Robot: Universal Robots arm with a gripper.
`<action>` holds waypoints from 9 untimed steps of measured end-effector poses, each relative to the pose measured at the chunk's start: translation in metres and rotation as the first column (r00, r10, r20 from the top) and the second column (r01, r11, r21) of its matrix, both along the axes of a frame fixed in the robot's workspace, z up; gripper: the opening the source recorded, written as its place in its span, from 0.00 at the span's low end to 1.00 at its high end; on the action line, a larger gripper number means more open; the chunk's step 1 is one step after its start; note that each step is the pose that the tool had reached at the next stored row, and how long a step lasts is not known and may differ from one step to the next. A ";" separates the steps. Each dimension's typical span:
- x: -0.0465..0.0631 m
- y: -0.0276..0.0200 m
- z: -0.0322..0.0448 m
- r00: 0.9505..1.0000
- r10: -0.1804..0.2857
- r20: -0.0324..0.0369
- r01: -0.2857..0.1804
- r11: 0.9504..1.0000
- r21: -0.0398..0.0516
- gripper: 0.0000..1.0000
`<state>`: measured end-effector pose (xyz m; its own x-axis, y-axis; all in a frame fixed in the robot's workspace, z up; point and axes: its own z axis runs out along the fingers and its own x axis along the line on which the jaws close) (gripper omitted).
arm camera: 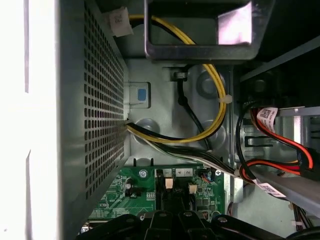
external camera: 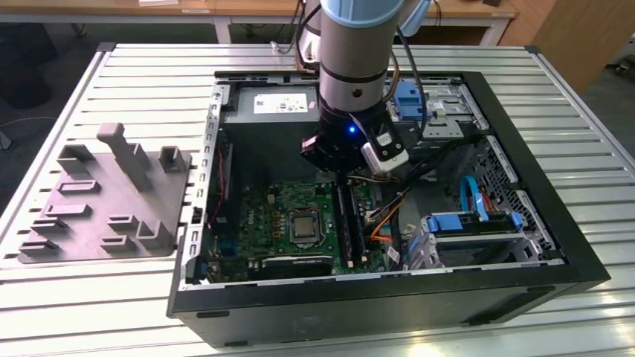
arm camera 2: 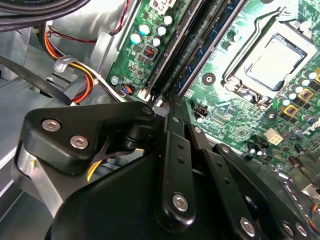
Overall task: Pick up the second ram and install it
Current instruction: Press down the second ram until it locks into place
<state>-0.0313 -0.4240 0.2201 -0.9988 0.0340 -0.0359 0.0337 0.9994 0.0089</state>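
Note:
The second ram (arm camera 2: 196,52) is a thin bluish strip lying along the dark memory slots of the green motherboard (arm camera 2: 235,107). In the exterior view it is a dark line (external camera: 344,219) beside the silver socket (external camera: 300,225). My gripper (external camera: 343,177) reaches down into the open computer case and stands over the end of those slots nearest the power-supply box. In the second wrist view the gripper (arm camera 2: 168,100) is shut, its tips meeting right over the end of the strip. In the first wrist view the black gripper links (arm camera: 170,222) sit by two white slot latches (arm camera: 168,183).
A grey power-supply box (external camera: 268,104) and blue drive brackets (external camera: 476,222) crowd the case around the board. Yellow, black and red cables (arm camera: 212,120) run close behind the slots. A grey fixture plate (external camera: 109,197) lies on the slatted table at the exterior view's left.

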 end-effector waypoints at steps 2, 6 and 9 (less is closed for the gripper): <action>0.000 0.0000 -0.0005 1.000 0.000 0.000 0.000 1.000 0.000 0.10; 0.000 0.0000 -0.0015 1.000 0.000 0.000 0.000 1.000 0.000 0.10; 0.000 0.0000 -0.0020 1.000 0.000 0.000 0.000 1.000 0.000 0.10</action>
